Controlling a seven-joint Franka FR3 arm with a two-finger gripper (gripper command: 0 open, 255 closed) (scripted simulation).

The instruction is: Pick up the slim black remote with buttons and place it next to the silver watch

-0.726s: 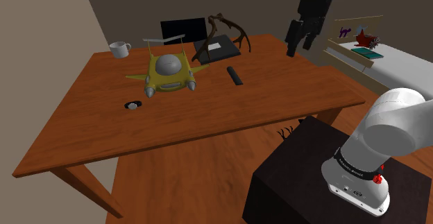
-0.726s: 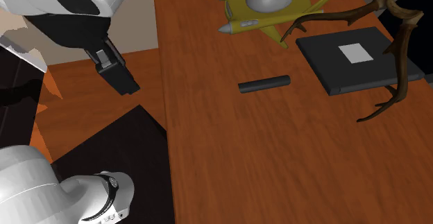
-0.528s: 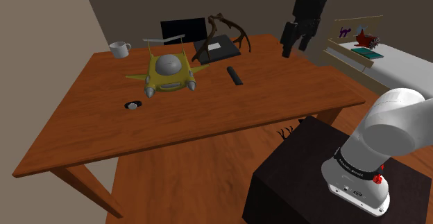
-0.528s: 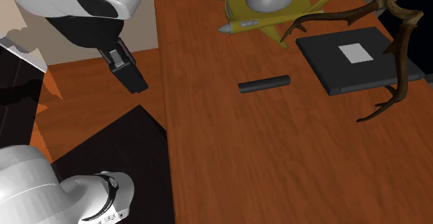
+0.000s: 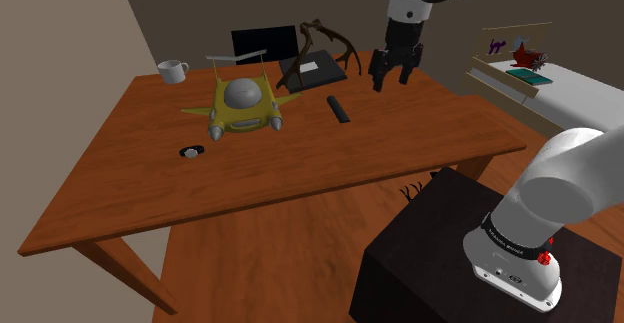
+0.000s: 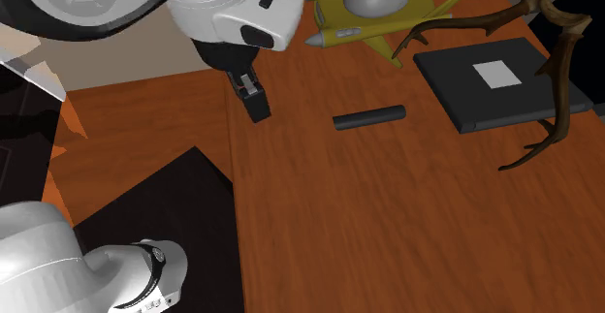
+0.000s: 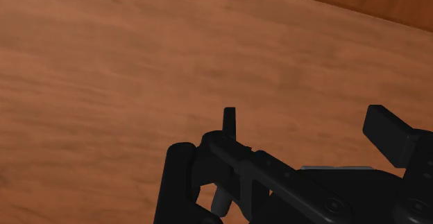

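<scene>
Remote (image 5: 339,109): slim, black, lying flat on the wooden table (image 5: 300,166) beside a dark book (image 5: 318,68), not yet lifted.
Gripper (image 5: 391,79): fingers spread, empty, above the table near the remote.
Watch (image 5: 191,152): well apart, past the yellow toy craft (image 5: 241,104).
Progress: grasp, carry and placement all remain.

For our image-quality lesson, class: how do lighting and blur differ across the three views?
Shoulder view: soft even light on the brown wooden table, no glare. Second exterior view: slim black remote crisp-edged. Wrist view: wood grain smeared beyond the black fingers.
</scene>
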